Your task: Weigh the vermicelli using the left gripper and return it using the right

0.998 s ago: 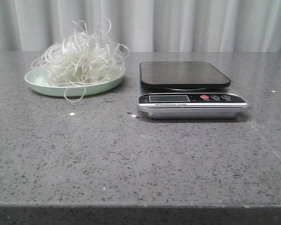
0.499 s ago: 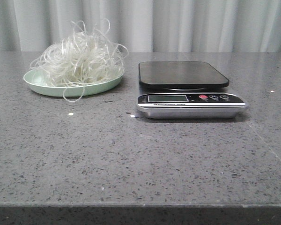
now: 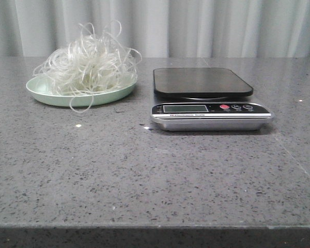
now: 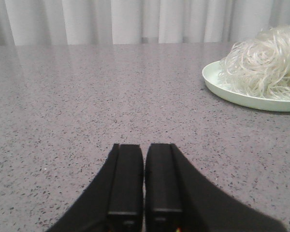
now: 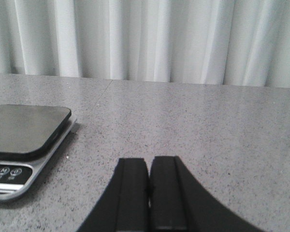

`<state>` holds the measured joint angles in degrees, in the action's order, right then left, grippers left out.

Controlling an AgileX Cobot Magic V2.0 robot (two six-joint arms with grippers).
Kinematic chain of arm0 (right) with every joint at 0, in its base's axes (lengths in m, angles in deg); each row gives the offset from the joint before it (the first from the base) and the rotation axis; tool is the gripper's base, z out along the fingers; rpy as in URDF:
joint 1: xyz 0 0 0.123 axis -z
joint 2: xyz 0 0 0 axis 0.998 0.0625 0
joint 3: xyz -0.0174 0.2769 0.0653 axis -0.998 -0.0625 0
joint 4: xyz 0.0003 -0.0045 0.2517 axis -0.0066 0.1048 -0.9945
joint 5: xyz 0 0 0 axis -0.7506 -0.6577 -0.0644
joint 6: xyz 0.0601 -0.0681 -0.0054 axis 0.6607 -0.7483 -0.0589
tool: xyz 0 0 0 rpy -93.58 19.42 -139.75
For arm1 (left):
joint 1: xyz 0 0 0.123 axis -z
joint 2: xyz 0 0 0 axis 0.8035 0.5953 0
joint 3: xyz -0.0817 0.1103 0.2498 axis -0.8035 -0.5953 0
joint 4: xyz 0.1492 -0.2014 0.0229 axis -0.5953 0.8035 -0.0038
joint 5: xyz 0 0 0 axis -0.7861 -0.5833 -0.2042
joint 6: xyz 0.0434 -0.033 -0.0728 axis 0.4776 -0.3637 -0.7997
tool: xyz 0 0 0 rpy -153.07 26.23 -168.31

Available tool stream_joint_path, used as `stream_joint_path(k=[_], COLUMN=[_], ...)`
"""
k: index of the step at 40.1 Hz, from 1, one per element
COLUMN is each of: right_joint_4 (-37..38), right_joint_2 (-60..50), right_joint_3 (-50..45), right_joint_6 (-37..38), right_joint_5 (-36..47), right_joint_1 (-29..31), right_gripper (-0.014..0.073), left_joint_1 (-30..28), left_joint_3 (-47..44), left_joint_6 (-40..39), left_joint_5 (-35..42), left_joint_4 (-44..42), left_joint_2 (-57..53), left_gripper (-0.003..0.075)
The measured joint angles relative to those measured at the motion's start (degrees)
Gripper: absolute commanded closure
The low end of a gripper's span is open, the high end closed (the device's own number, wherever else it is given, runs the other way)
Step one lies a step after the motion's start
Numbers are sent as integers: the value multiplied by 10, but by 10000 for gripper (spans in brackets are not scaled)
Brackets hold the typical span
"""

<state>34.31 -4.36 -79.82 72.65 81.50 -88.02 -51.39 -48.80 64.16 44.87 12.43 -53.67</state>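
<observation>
The vermicelli [image 3: 89, 63] is a fluffy whitish tangle heaped on a pale green plate [image 3: 46, 95] at the far left of the table. It also shows in the left wrist view [image 4: 263, 63] on the plate [image 4: 217, 86]. A digital scale [image 3: 209, 98] with a bare black platform stands to the right of the plate; it also shows in the right wrist view [image 5: 24, 130]. My left gripper [image 4: 144, 147] is shut and empty, low over bare table, apart from the plate. My right gripper [image 5: 150, 161] is shut and empty, beside the scale. Neither gripper shows in the front view.
The grey speckled table [image 3: 144, 170] runs to a front edge near the camera. White curtains [image 3: 222, 26] hang behind it. A few small white crumbs [image 3: 78, 125] lie in front of the plate.
The whole front view has shifted a few pixels left. The vermicelli, plate and scale keep their places relative to each other.
</observation>
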Motion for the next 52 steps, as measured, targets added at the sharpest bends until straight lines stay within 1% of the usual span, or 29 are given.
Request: stream_joint_path(k=[5,9,27,39,52], right_joint_4=[1,-2,-4,-14,-19], right_joint_2=[-16,-16,-17,-17,-17], right_joint_3=[-44,-60,-62,-62,-62], right_joint_6=[1,1,2,2,2], right_joint_5=[6,12,13,13,13], right_joint_1=[1,1,2,41,42], right_gripper=[442,442,442,442,442], left_joint_1=[0,0,0,0,0], left_joint_3=[0,0,0,0,0], left_joint_6=[0,0,0,0,0], left_joint_5=[-1,-1,-1,-1,-1], left_joint_4=[0,0,0,0,0], left_joint_2=[0,0,0,0,0], left_gripper=[583,583,583,583,583])
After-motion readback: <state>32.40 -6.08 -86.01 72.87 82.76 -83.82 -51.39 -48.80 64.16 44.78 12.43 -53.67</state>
